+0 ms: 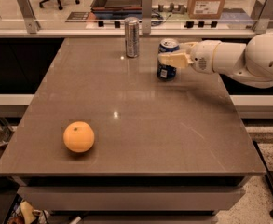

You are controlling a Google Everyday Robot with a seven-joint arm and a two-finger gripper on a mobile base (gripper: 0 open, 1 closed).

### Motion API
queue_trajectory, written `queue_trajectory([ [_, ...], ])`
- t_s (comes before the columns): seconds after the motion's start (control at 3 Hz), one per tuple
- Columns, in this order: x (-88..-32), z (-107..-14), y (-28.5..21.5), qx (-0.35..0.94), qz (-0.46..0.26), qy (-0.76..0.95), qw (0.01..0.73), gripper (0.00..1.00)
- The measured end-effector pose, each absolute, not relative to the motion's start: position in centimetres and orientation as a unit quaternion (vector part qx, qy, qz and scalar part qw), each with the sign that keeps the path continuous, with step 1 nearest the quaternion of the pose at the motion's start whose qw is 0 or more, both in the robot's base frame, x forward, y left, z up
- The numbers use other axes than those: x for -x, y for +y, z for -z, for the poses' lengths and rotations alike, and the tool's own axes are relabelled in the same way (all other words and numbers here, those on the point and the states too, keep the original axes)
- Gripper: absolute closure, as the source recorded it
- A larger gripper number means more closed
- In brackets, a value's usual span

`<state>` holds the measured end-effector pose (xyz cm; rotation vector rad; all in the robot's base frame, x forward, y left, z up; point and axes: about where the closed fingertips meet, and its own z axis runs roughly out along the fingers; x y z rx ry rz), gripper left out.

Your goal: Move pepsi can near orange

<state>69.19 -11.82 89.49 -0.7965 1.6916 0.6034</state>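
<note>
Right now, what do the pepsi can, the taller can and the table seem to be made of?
The pepsi can, gripped by the end effector at far right: likely painted metal, silver rim. The tall can: bare metal, grey sheen. The table: smooth brown, perhaps laminate; mirrors lights.

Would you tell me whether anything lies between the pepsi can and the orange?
Nothing visible does. The gripper grips the pepsi can at the far right; only table lies from there to the orange, near left. The tall silver can stands aside, farther back.

tool point(167, 56) clasping pepsi can point(166, 72) far right, silver can point(132, 30) just left, open tabletop point(173, 125) toward orange point(78, 136)
</note>
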Motion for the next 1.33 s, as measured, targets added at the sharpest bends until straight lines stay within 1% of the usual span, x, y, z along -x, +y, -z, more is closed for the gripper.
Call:
queue_trajectory([
  [0.33, -69.2, -89.5, -11.6, 0.338, -0.257, 0.716, 0.554, 1.0],
  [0.67, -69.2, -89.7, -11.3, 0.344, -0.265, 0.714, 0.549, 1.0],
  [1.33, -66.3, -93.5, -10.6, 0.382, -0.276, 0.701, 0.536, 1.0],
])
